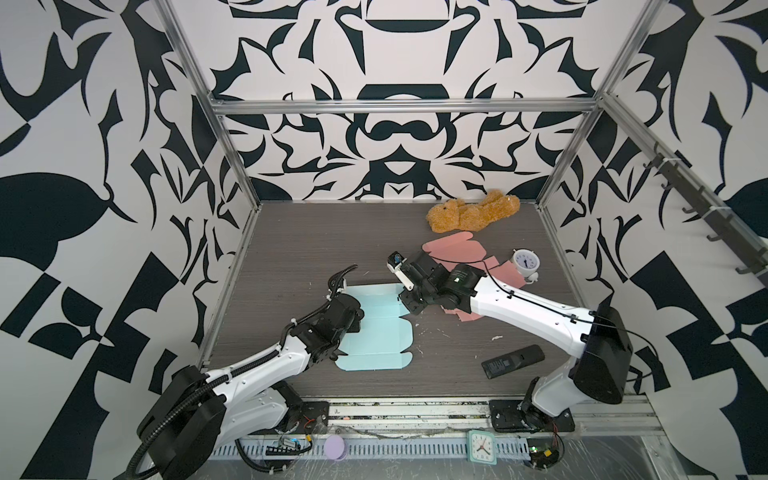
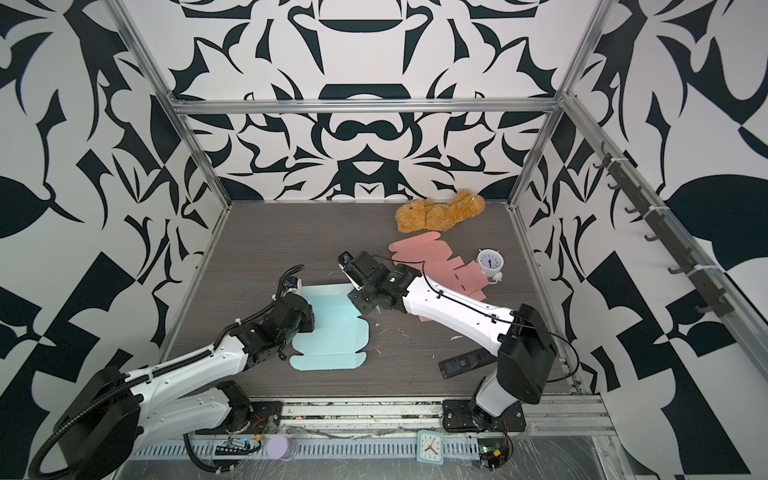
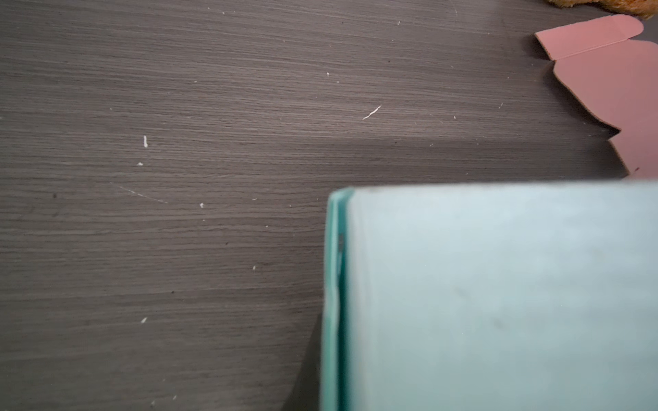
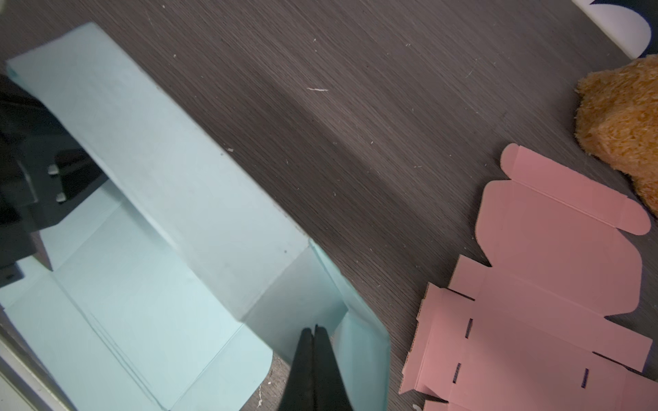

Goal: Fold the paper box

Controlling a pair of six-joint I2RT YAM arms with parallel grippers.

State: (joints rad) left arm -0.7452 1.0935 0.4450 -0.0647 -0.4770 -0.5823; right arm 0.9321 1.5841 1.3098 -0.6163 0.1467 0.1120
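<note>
Two pincers were pressed together: your right pincer (image 4: 315,329) empty at a corner flap (image 4: 363,338), your left pincer (image 1: 355,324) at the light-blue box blank (image 1: 384,332), on the desk (image 1: 291,249). Thin card looked crease-prone; flaps wanted gripping beside scores.

Two boxes (image 1: 382,332) (image 1: 451,247), two clocks (image 1: 525,262) (image 1: 481,451), teddy (image 1: 473,216), remote (image 1: 513,360)

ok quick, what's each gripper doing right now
left gripper: closed, at the blue box, grip cannot be told
right gripper: closed, empty, tips at the blue box's corner
</note>
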